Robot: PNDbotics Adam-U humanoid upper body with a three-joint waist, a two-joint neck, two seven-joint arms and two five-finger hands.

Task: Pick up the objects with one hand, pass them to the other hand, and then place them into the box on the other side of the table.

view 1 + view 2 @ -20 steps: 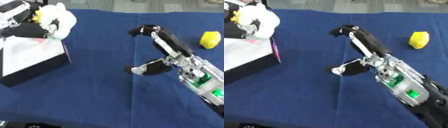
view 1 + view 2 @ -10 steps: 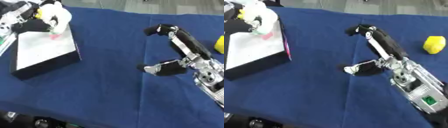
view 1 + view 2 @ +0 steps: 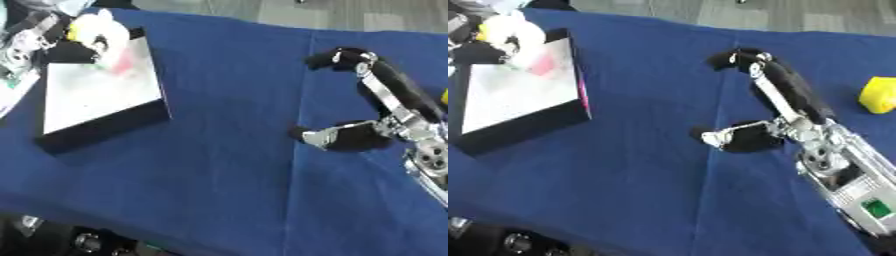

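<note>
Blue cloth covers your table. One black-sided box, pale inside, sits under your left hand, fingers curled round one soft white-and-yellow toy. Your right hand hangs empty, fingers spread. Only the right eye fully shows one yellow block beyond those fingers.

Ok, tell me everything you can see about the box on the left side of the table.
The box is a shallow rectangular tray with black walls, a pale whitish inside and a pink streak along its right edge. It lies flat but askew on the blue cloth at the table's left. At its far corner the left hand holds a white soft thing with a yellow bit over it; a pinkish smudge shows inside just below. The right hand is well clear of it.
</note>
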